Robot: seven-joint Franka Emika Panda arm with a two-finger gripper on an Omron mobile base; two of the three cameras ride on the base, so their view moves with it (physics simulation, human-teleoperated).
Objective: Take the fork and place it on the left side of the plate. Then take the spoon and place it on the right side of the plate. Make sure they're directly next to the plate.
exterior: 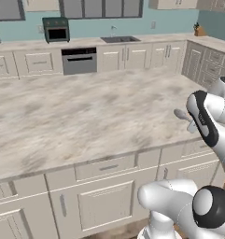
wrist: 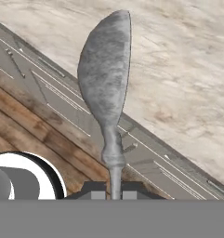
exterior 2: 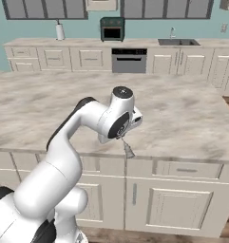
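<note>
Gripper (wrist: 114, 190) closed on the spoon (wrist: 105, 79) handle, bowl sticking out ahead of the tips.

Hand view: we see the spoon up the centre of frame, bowl over the counter (wrist: 187, 83) edge, cabinet fronts and wood floor at lower left. The grip takes just the thin handle end, so the spoon could pivot or slip during the swing. If dropped here, it may go off the edge to the floor. Fingertips barely show at the bottom, so contact is hard to judge.

Left base view: spoon (exterior: 181, 114) at right of frame, just left of the arm; the arm link covers its handle and the gripper. We can't make out plate or fork here.

Right base view: spoon (exterior 2: 128, 150) hangs below the wrist at frame centre, over the counter's (exterior 2: 192, 118) near edge. Gripper (exterior 2: 120, 138) mostly hidden by the hand. With no plate in sight, placing "directly next to" it risks a miss; we judge the base or arm must relocate first.
</note>
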